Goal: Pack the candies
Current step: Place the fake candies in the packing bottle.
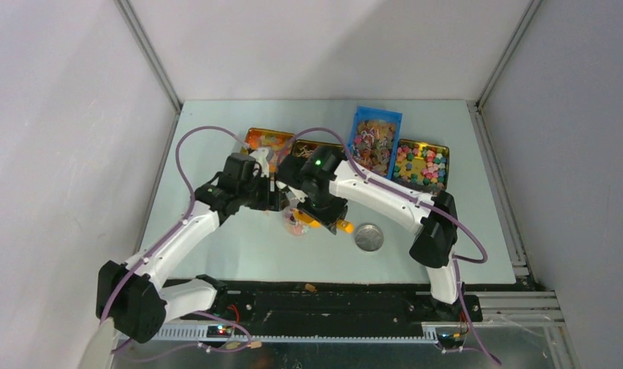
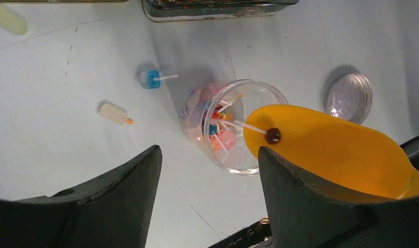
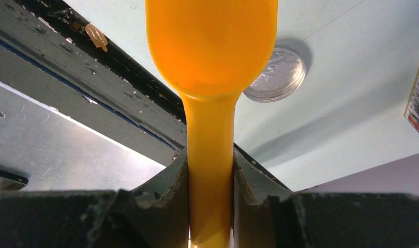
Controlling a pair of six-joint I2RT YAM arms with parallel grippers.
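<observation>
Candies (image 2: 218, 124), pastel pieces and white-stick lollipops, part-fill the clear round jar (image 2: 259, 164) mid-table, two strays (image 2: 114, 113) on the table (image 2: 52, 155) beside it; one dark-headed lollipop (image 2: 272, 136) sits at the lip of the smooth orange plastic scoop (image 2: 342, 150), its stick reaching into the jar mouth. Right gripper (image 3: 210, 175) clamped on the scoop's narrow handle; left gripper (image 2: 210, 170) spread wide, empty, above the jar. Judgement: tip steeper with the lip inside the rim, as the stick may snag; shiny round lid (image 2: 348, 97) lies nearby
</observation>
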